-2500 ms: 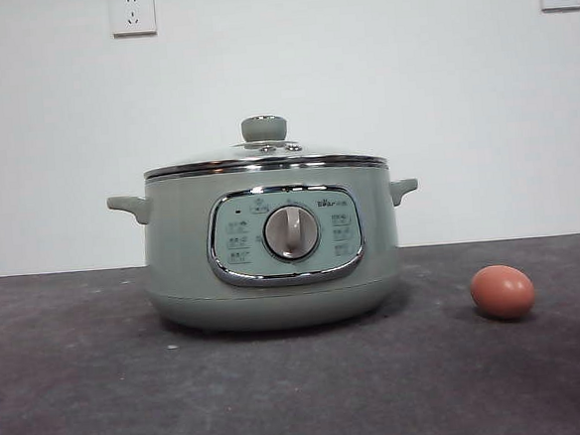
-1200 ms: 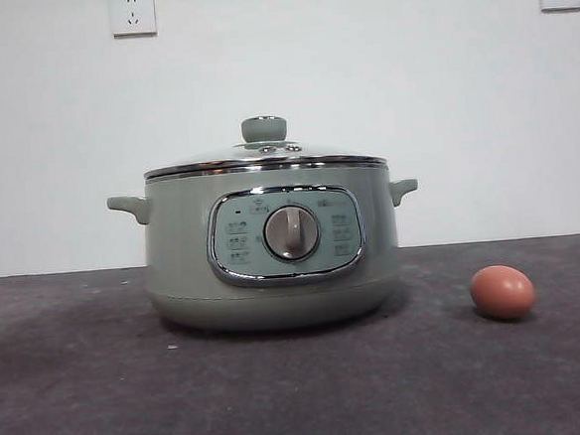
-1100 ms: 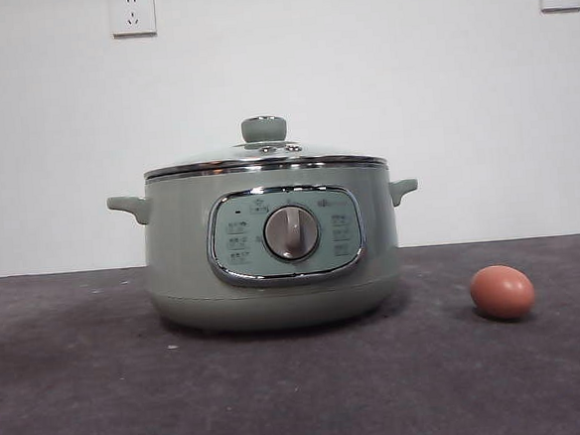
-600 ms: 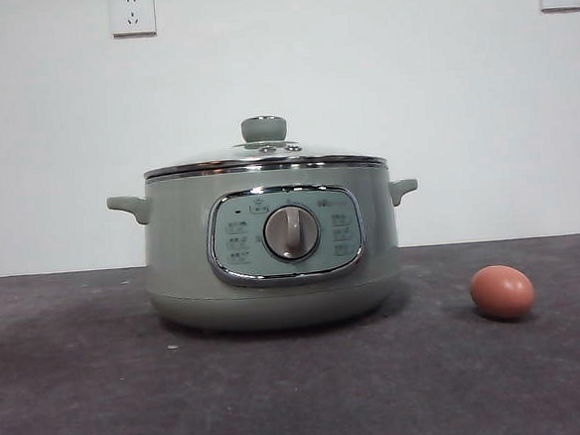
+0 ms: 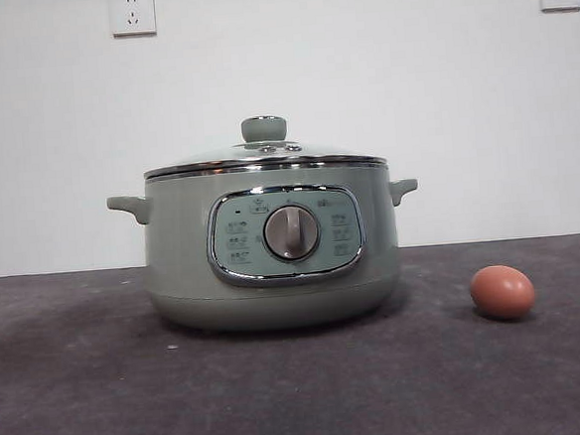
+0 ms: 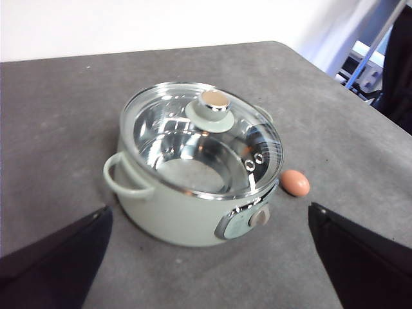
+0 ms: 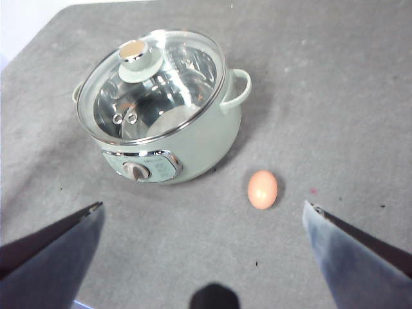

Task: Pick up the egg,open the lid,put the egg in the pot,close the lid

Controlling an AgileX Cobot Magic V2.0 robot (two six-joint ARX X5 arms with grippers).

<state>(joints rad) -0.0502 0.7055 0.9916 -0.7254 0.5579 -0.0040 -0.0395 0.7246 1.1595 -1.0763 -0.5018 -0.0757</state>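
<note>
The sage-green pot (image 5: 272,249) stands mid-table with its glass lid (image 5: 265,157) shut on it, green knob on top. The brown-orange egg (image 5: 502,292) lies on the grey table to the pot's right, apart from it. In the left wrist view the pot (image 6: 187,206), lid (image 6: 206,141) and egg (image 6: 295,183) lie well ahead of my open left gripper (image 6: 206,257). In the right wrist view the pot (image 7: 193,148), lid (image 7: 151,84) and egg (image 7: 262,189) lie ahead of my open right gripper (image 7: 206,251). Both grippers are empty, high above the table, and out of the front view.
The grey table (image 5: 303,396) stretches around the pot. A white wall with two sockets (image 5: 132,11) stands behind. In the left wrist view the table's edge (image 6: 341,84) and some equipment show beyond the pot.
</note>
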